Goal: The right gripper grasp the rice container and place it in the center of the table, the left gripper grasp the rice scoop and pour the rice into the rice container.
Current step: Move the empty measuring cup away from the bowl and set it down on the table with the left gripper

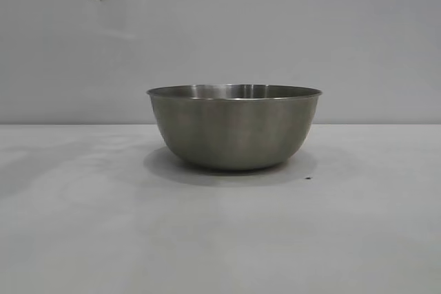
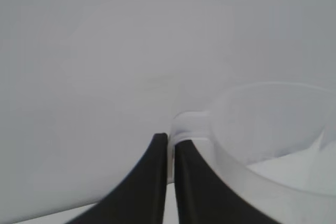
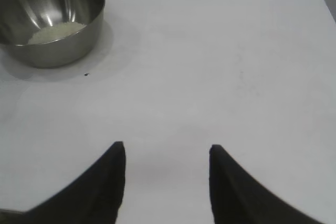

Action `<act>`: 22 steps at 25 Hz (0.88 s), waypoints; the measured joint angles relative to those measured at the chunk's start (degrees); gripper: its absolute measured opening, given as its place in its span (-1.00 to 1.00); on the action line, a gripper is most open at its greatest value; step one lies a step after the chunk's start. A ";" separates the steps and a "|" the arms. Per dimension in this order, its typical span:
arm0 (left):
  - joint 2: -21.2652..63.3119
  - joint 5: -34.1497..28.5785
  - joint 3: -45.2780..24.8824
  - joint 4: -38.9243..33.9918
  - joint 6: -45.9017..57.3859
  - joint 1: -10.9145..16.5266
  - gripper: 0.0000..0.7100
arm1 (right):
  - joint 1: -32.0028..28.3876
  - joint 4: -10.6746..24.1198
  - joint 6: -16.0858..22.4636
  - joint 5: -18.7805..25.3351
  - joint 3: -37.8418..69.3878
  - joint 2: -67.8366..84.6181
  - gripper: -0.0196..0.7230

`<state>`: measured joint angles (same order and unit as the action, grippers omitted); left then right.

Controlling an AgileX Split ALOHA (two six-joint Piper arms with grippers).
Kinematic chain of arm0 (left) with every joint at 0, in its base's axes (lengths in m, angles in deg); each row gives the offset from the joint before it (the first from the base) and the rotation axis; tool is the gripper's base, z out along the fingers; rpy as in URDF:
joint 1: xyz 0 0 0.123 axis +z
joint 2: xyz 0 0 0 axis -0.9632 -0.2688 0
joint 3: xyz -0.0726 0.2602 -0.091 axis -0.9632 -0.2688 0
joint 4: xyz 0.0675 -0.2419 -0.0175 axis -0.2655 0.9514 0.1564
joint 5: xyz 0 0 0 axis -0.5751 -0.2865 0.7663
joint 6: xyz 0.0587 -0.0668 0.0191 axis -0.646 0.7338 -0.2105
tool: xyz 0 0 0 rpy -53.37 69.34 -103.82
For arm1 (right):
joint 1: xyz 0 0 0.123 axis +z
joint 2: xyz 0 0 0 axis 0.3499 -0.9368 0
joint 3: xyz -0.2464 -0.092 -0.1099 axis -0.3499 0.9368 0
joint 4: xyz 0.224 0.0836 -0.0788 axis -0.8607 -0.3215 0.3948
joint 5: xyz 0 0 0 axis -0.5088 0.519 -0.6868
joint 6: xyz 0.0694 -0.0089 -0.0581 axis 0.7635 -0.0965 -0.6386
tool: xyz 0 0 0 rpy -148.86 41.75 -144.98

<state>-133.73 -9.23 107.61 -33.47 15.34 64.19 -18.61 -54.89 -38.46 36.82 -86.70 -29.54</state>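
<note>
Pour apparently done; scoop aloft, left of bowl.
Left gripper (image 2: 170, 145) pinches clear plastic rice scoop's (image 2: 273, 145) handle; right gripper (image 3: 167, 153) gapes, empty. Brushed steel rice container (image 1: 234, 129) sits mid white table (image 1: 83, 225), holding rice (image 3: 55, 32). Lower scoop level, clear of rim.

A plain pale grey wall (image 1: 275, 25) rises behind the setup under soft, even light.
</note>
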 joint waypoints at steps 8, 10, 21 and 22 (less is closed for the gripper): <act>0.00 8.54 -9.69 -18.61 15.09 4.27 -1.00 | 0.00 0.00 0.00 0.00 0.00 0.00 -0.10; -0.11 12.03 -12.14 -20.15 15.21 4.27 -1.00 | 0.00 0.00 0.00 0.00 0.00 0.00 -0.10; -4.18 29.07 -21.41 -21.50 16.24 4.27 -1.00 | 0.00 0.00 0.00 0.00 0.00 0.00 -0.10; -4.49 30.47 -22.16 -21.50 16.24 4.27 -1.00 | 0.00 0.00 0.00 0.00 0.00 0.00 -0.10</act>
<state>-138.22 21.24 85.45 -54.97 31.57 68.46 -18.61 -54.89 -38.46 36.82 -86.70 -29.54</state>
